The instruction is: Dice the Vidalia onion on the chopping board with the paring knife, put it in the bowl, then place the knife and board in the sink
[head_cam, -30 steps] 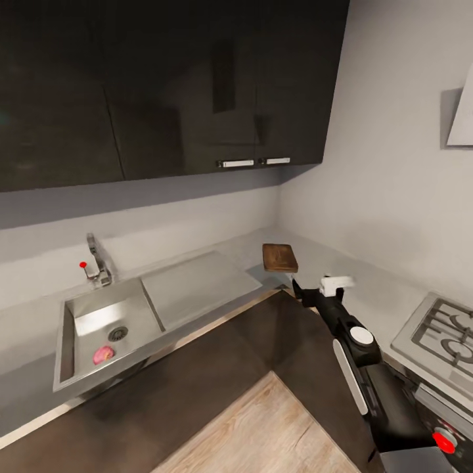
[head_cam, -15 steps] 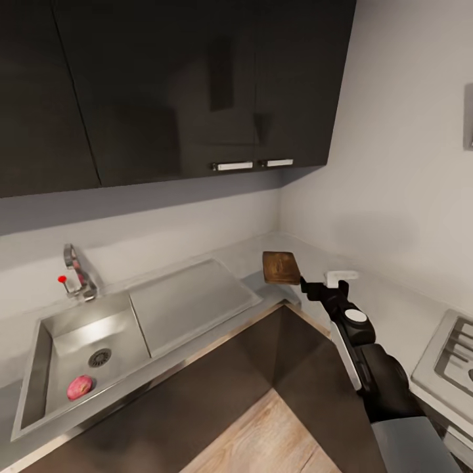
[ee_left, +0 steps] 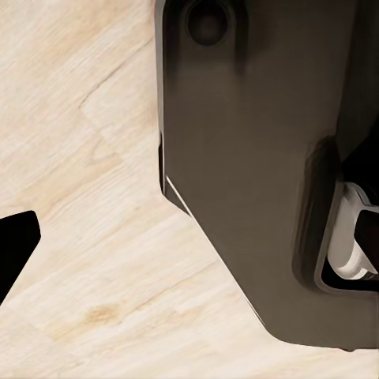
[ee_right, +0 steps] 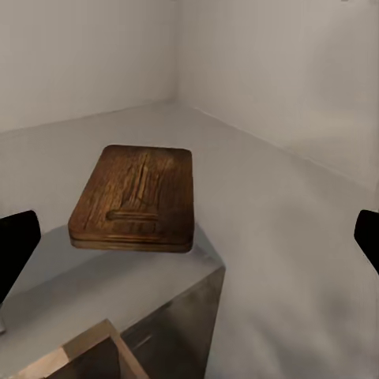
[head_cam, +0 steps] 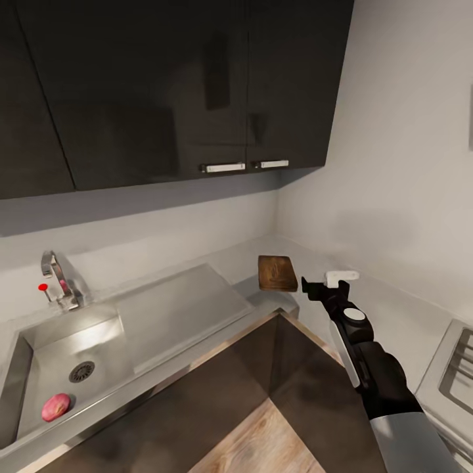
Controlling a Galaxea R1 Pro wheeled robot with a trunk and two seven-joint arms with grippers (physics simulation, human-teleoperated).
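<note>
1. Head view, task status: at the very start. Vidalia onion lying in the sink, near the drain, untouched. Nothing diced; no transfer to a bowl; knife and board not yet placed in the sink.
2. Chopping board resting on the bench in the corner, clear of the bench edge. Same board in the right wrist view, bare, slot handle toward the camera.
3. Right claw extended toward the corner, just beside the board, well apart from the onion. Fingers spread wide at the frame edges, nothing between them.
4. Left claw: both dark fingers visible at the frame edges, spread wide.
5. Remaining, by judgement: reposition toward the sink, then retrieve the onion.
</note>
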